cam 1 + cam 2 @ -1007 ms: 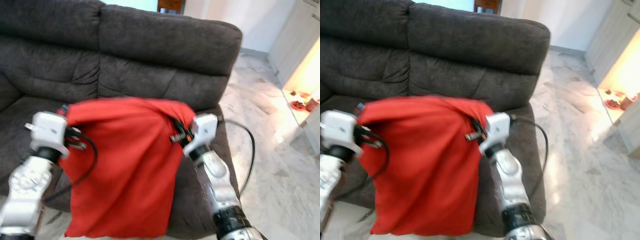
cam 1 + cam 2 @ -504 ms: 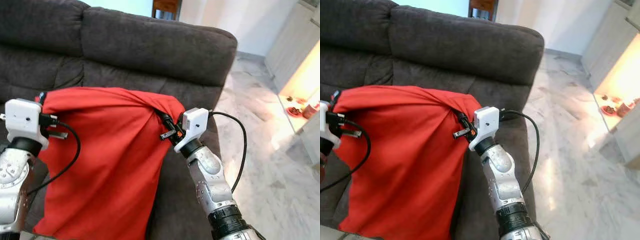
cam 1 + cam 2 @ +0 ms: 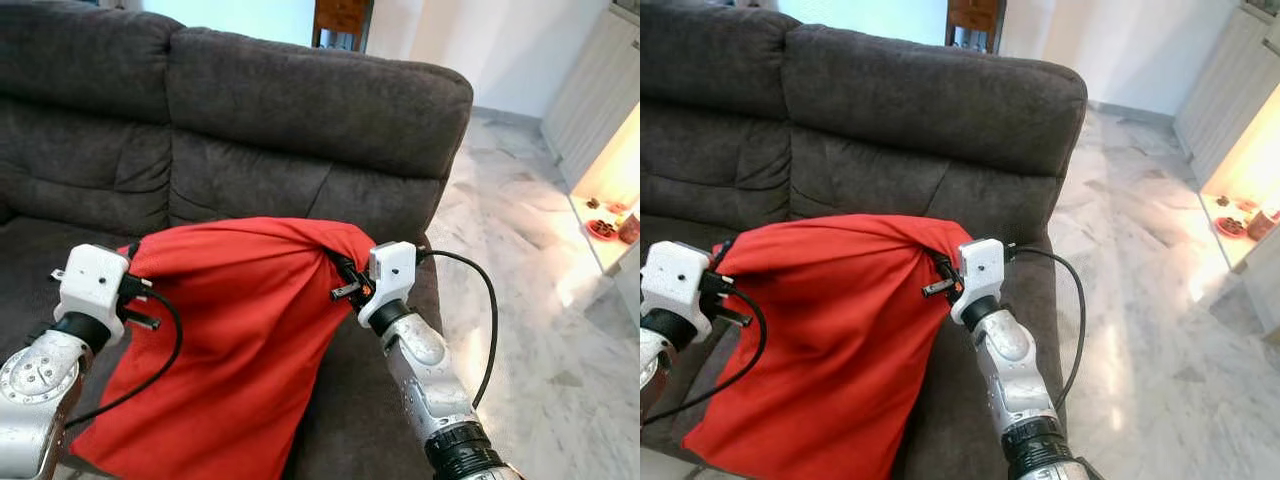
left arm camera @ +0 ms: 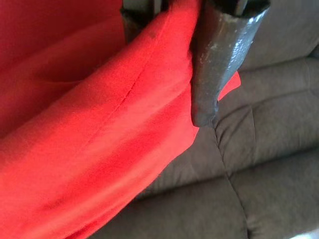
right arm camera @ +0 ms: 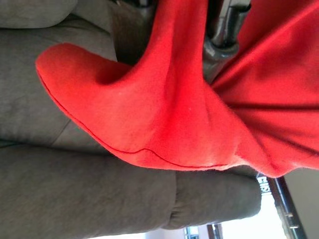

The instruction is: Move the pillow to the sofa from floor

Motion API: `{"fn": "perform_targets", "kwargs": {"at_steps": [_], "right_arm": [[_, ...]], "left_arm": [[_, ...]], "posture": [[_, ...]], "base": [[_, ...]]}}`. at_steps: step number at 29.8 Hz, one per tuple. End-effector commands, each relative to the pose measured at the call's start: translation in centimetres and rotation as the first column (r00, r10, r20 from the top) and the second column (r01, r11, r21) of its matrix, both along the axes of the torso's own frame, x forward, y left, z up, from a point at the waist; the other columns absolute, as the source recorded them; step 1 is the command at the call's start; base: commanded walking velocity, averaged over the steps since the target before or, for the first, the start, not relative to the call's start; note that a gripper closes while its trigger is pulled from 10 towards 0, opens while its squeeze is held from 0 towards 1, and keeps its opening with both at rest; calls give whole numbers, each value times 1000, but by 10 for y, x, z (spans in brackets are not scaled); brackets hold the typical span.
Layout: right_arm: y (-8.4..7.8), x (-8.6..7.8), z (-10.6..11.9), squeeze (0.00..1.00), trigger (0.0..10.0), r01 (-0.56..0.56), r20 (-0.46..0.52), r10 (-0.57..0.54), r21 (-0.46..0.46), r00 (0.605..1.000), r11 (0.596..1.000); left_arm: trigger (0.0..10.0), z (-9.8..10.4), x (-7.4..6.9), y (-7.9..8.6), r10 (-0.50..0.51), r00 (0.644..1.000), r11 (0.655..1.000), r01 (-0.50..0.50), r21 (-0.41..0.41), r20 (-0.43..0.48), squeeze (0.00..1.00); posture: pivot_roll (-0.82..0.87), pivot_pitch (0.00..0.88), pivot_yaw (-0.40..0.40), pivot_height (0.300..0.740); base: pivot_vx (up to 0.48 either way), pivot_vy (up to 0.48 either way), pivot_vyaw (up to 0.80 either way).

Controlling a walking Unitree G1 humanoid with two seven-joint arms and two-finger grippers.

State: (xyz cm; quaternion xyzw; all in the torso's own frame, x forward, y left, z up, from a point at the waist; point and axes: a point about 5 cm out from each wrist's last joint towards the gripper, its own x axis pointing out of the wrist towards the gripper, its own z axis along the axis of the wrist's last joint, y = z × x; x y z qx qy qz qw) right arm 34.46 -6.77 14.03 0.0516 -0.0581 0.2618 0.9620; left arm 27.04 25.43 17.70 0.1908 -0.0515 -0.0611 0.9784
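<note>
The red pillow (image 3: 235, 340) is held up over the dark grey sofa (image 3: 300, 120) seat, its upper corners pinched in the closed jaws of the left gripper (image 4: 172, 59) and right gripper (image 5: 184, 45).

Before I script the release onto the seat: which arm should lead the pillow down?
Probably the left. Its tool holds the red pillow corner over the sofa seat, while the right tool grips the corner beside the sofa's outer edge.

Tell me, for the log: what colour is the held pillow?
The pillow is plain red, clearest in the left eye view.
</note>
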Motion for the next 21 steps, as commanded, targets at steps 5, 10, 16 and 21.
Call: {"fn": "perform_targets", "kwargs": {"at_steps": [5, 10, 16, 21], "right_arm": [[-33, 6, -1, 0, 10000, 156, -8, -156, 35, 988, 987], [-32, 5, -2, 51, 10000, 154, -1, -154, 22, 988, 988], [-29, 4, -1, 1000, 10000, 146, 6, -146, 32, 989, 989], [-27, 3, 4, 1000, 10000, 121, 22, -123, 69, 992, 990]], "left_arm": [[10000, -13, -4, 11, 52, 995, 999, -51, 14, -80, 0], [10000, -14, -3, 9, 50, 995, 999, -48, 24, -88, 655], [10000, -14, -2, 4, 29, 996, 1000, -28, 14, -89, 1000], [10000, -15, -2, 3, 23, 996, 1000, -22, 9, -89, 1000]], "posture": [[245, 111, -86, 740], [244, 111, -84, 740], [245, 112, -83, 740], [244, 114, -84, 740]], "base": [[0, 0, 0], [0, 0, 0], [0, 0, 0], [0, 0, 0]]}}
